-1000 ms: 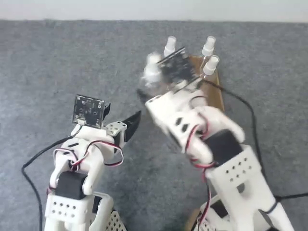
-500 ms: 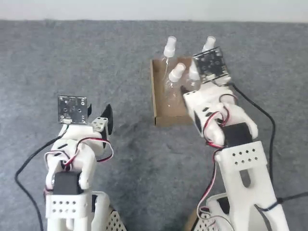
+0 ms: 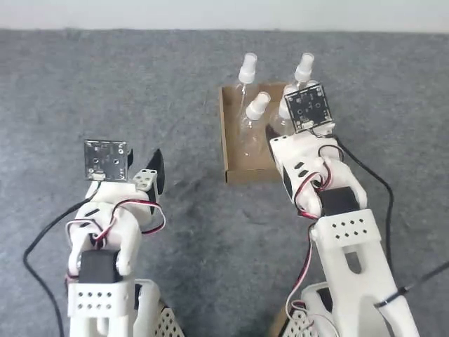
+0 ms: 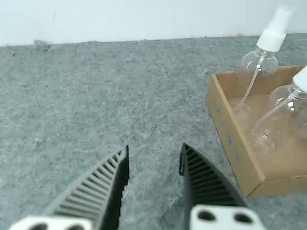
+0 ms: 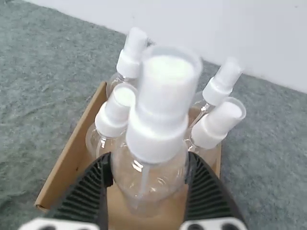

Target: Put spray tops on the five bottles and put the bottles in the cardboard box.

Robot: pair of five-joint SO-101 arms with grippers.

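The cardboard box (image 3: pixel 235 151) lies on the grey carpet right of centre, holding several clear bottles with white spray tops (image 3: pixel 257 107). My right gripper (image 5: pixel 147 163) is shut on one more capped bottle (image 5: pixel 160 105), held upright over the near part of the box (image 5: pixel 62 165). Whether its base touches the floor I cannot tell. In the high view the right arm's camera board (image 3: pixel 306 107) covers that gripper. My left gripper (image 4: pixel 154 151) is open and empty, low over the carpet to the left of the box (image 4: pixel 230 139). Its dark finger (image 3: pixel 156 168) points toward the back.
Grey carpet (image 3: pixel 105 84) stretches around the box, bare to the left and behind. A white wall (image 4: pixel 120 19) bounds the carpet at the back. The bases of both arms stand at the front edge, with cables trailing beside them.
The right arm swung right with its bottle, from the left edge of the box to over it. The left arm drew back and turned slightly left, then kept still.
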